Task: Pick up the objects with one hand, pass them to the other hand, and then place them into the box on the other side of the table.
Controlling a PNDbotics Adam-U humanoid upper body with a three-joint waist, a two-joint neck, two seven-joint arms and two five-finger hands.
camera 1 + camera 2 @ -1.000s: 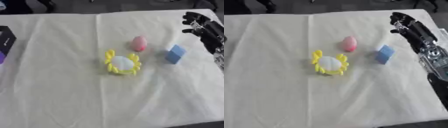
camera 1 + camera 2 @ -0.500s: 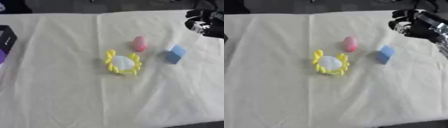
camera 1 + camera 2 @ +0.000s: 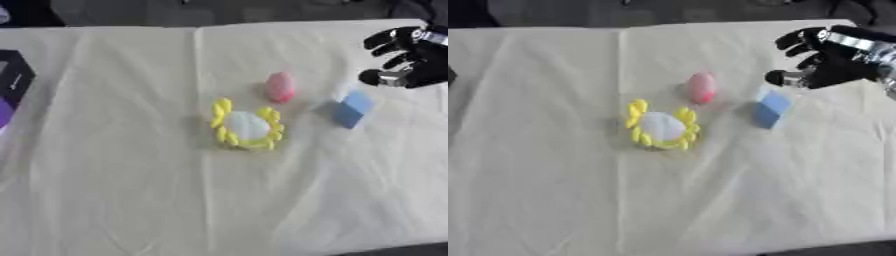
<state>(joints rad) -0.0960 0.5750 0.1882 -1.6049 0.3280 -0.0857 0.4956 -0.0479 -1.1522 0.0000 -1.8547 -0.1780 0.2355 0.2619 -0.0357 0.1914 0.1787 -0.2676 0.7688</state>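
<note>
Three objects lie on the cream tablecloth: a pink egg-shaped thing (image 3: 702,87), a blue block (image 3: 770,108) to its right, and a yellow crab-like toy with a white middle (image 3: 661,127) in front of them. My right hand (image 3: 826,61) hovers above and just right of the blue block, fingers spread and slightly bent, holding nothing. A dark box (image 3: 12,80) with a purple part sits at the table's left edge. My left hand shows in neither view.
The tablecloth (image 3: 131,190) covers the whole table and has shallow creases. Its far edge meets a dark background at the top. Wide bare cloth lies in front of the objects and towards the left.
My right hand has turned near the blue block, its fingers now pointing left. The objects have not moved.
</note>
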